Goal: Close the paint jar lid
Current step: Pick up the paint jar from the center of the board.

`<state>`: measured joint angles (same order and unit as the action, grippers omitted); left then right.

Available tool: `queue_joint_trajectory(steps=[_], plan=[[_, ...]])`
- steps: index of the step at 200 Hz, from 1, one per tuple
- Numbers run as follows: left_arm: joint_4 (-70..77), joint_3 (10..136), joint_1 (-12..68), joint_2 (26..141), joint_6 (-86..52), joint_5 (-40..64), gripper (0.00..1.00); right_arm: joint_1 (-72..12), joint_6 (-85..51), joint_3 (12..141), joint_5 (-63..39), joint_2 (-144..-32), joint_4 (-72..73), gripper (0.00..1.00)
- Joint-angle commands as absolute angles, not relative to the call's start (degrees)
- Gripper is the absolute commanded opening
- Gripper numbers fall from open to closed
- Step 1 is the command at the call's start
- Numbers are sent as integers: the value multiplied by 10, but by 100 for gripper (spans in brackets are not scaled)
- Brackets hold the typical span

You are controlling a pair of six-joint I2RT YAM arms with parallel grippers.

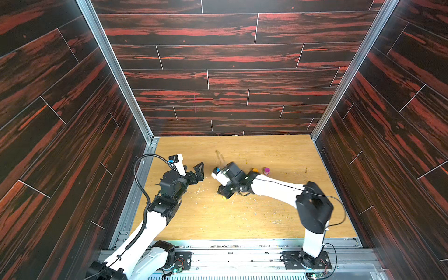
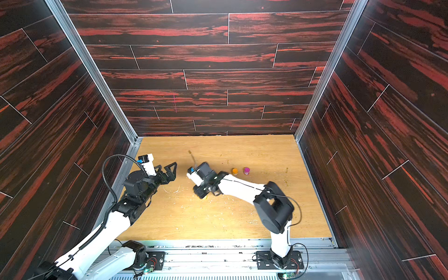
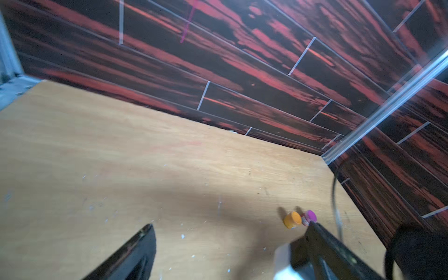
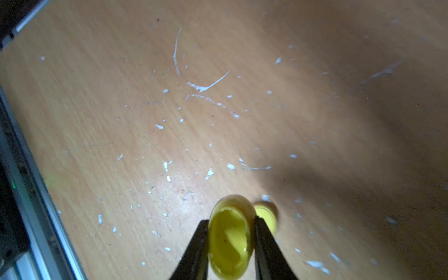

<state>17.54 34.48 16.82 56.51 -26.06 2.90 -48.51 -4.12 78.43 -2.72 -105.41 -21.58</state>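
Nearest the camera head, an aluminium rail [image 1: 242,243] edges the pale wood-grain bench [image 1: 242,218], which is flecked with white chips and curved scratches. The yellow paint jar [image 4: 229,242] is held above mid-bench, pinched across its round body by the right gripper [image 4: 231,220]. Its mouth is uncovered and shows glossy paint, and its base is cut off. In both top views it is hidden by the gripper. On the bench below the jar, a yellow disc [image 4: 266,213] is half hidden behind a finger; I cannot tell whether it is the lid. Left of the jar, the left gripper [image 1: 199,173] hangs spread and empty. Beyond the jar stand an orange pot [image 2: 234,171] and a magenta pot [image 2: 246,171] with open bench around them, then the dark plank wall [image 1: 218,72].
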Motion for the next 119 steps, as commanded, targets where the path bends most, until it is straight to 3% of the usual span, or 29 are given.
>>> queue_joint_trajectory(steps=[1,54,119], plan=[[305,365,166,605,-225,105,100,-439,-68,804,-59,-1015,-284,20],[612,360,198,763,-136,228,100,-328,-76,915,-148,-985,-416,21],[579,360,269,816,24,229,97,-310,-106,1026,-247,-1006,-516,22]])
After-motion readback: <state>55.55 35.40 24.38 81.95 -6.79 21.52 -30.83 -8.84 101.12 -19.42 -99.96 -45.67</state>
